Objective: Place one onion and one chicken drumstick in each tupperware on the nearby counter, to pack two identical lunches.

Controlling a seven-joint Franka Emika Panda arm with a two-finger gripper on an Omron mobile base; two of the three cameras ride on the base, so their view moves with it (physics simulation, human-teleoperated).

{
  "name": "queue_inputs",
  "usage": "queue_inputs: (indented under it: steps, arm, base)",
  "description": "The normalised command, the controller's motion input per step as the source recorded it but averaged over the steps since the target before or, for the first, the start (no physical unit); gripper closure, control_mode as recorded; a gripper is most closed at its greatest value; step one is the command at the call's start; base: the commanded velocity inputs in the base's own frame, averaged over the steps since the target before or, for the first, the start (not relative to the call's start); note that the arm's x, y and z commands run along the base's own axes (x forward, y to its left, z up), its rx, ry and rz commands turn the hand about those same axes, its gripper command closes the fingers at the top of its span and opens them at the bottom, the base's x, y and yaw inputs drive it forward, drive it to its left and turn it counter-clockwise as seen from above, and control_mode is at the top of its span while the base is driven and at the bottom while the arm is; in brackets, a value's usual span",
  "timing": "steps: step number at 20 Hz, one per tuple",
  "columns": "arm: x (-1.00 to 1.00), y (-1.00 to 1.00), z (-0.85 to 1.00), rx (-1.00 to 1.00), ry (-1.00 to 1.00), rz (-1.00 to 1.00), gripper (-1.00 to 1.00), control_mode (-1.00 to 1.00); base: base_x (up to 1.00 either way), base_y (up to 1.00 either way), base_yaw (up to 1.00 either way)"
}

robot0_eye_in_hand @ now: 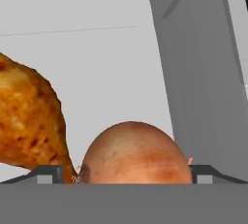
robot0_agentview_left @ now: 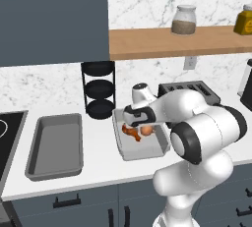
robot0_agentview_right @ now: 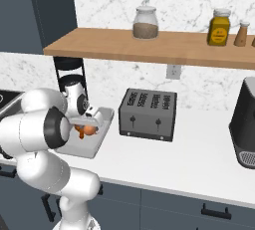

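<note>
Two grey tupperware trays sit on the white counter [robot0_agentview_left: 98, 167]. The left tupperware [robot0_agentview_left: 54, 145] holds nothing. The right tupperware [robot0_agentview_left: 142, 155] [robot0_agentview_right: 84, 149] [robot0_eye_in_hand: 193, 72] holds a browned chicken drumstick [robot0_agentview_left: 130, 131] [robot0_eye_in_hand: 29, 121] and, beside it, an orange-brown onion [robot0_agentview_left: 147, 130] [robot0_agentview_right: 89, 130] [robot0_eye_in_hand: 135, 152]. My gripper [robot0_agentview_left: 140, 124] [robot0_agentview_right: 87, 124] [robot0_eye_in_hand: 128, 174] hangs low over this tray, open. In the hand view its fingertips [robot0_eye_in_hand: 48, 174] stand wide on either side of the onion, with a gap on the drumstick side.
A black three-tier rack [robot0_agentview_left: 100, 89] stands behind the trays. The toaster [robot0_agentview_right: 148, 113] is just right of the filled tray. A wooden shelf [robot0_agentview_left: 177, 42] with jars hangs above. A cooktop [robot0_agentview_left: 7, 132] lies far left, and a dark appliance [robot0_agentview_right: 245, 124] far right.
</note>
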Motion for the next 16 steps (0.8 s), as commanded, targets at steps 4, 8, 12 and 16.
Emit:
queue_inputs:
  steps: [4,8,12,16]
  arm:
    - [0.26,0.01,-0.27,-0.06,-0.04,0.0,-1.0,-1.0]
    - [0.45,0.17,-0.27,-0.08,-0.12,0.0,-1.0,-1.0]
    - [0.3,0.31,-0.01,-0.06,-0.16,0.0,-1.0,-1.0]
    - [0.11,0.16,-0.42,-0.12,-0.3,0.0,-1.0,-1.0]
  base:
    - [0.0,0.0,0.0]
    - [0.0,0.0,0.0]
    - [0.0,0.0,0.0]
    - [0.0,0.0,0.0]
